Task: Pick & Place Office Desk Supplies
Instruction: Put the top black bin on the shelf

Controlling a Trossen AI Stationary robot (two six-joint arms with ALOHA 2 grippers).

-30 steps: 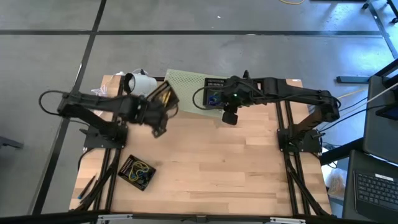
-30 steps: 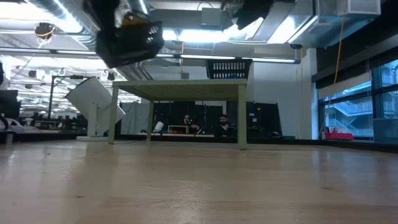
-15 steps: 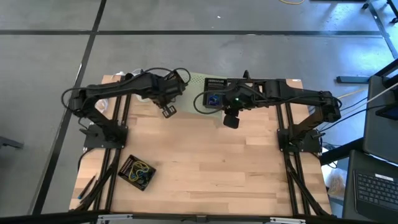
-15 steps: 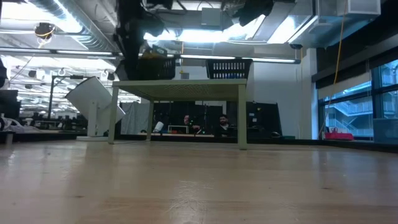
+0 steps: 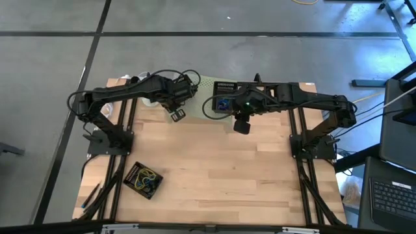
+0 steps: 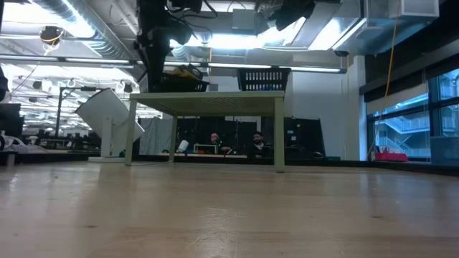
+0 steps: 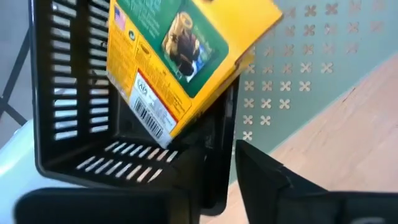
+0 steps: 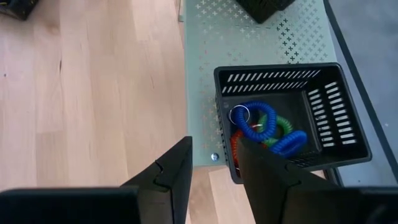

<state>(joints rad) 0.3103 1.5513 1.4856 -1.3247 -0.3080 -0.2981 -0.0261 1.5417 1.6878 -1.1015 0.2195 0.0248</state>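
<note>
The left tool [image 7: 217, 162], fingers parted and released, hangs at the black slotted plastic basket [image 7: 74, 124] on the pale green perforated riser [image 7: 298, 56]. A yellow-green card box [image 7: 180, 56] leans tilted inside the basket; it looks light and stiff, best pinched across its flat faces. At three o'clock, the right tool [image 8: 214, 165] hovers open above the basket of blue, green and red coiled bands [image 8: 264, 127].
</note>
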